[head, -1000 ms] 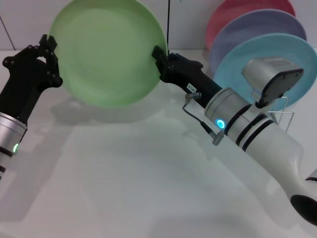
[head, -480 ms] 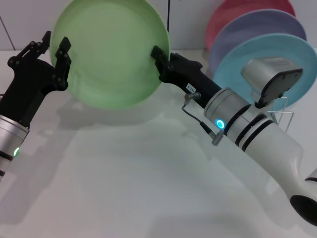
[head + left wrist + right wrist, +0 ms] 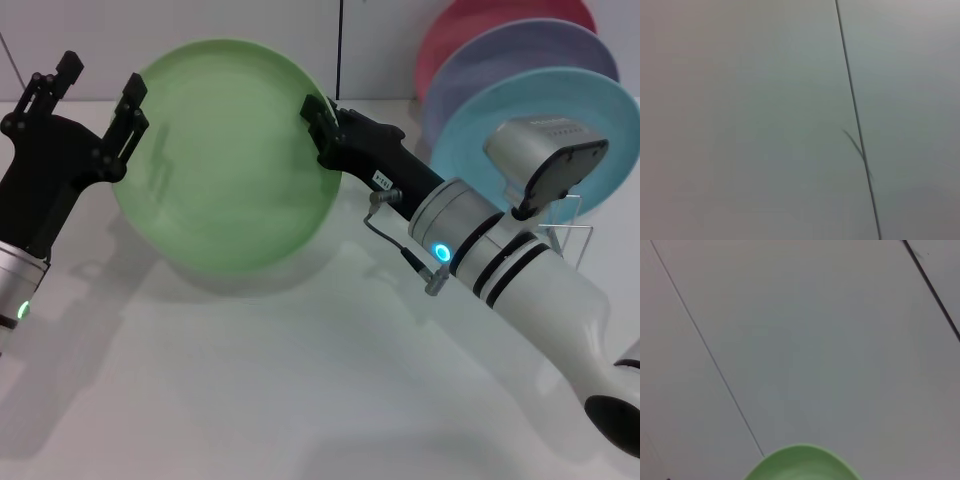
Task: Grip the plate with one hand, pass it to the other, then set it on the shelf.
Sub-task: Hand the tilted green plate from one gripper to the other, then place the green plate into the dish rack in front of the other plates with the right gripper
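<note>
- The plate hangs in the air above the white surface, tilted with its hollow face toward the head camera, in the upper left of the head view.
- The right gripper is clamped on the plate's rim at about 3 o'clock; this is the arm with the blue light.
- The left gripper, on the green-lit arm, sits at the plate's 9 o'clock edge with its fingers spread; one finger overlaps the rim and the other stands clear of it, so it does not seem to be holding.
- Judged from this, the pick-up and the hand-over look done or all but done: the plate's weight appears to rest with the right gripper alone.
- Left to do: carry the plate toward 3 o'clock to the shelf, where a turquoise plate, a lavender plate and a pink plate already stand on edge, and slot it in.
</note>
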Motion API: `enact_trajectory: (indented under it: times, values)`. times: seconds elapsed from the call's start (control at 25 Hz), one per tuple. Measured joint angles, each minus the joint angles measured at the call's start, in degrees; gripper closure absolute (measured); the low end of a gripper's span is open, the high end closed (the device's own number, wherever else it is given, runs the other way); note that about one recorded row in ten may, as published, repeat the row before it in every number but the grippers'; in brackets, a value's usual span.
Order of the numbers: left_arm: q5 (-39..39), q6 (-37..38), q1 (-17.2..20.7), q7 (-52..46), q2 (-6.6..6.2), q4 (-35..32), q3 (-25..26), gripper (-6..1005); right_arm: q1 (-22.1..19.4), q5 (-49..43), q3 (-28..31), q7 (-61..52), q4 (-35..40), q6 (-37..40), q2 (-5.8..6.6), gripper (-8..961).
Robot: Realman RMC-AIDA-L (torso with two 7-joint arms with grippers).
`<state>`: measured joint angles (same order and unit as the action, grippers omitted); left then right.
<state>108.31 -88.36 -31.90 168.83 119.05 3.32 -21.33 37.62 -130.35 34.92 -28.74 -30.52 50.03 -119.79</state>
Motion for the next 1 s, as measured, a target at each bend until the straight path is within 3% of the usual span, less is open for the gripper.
enact_trajectory:
  times: [0.24,1.0]
  values:
    - [0.45,-1.24,0.88,0.0,-0.21,-0.27,2.3,332,-0.25,-0.18,-0.04,0.0,0.0,0.0,0.0,863]
    - [0.6,2.28,2.69,-0.49,-0.77,-3.19,15.57,331,-0.44,-0.81,0.15,2.39,0.47,2.46,0.42,862]
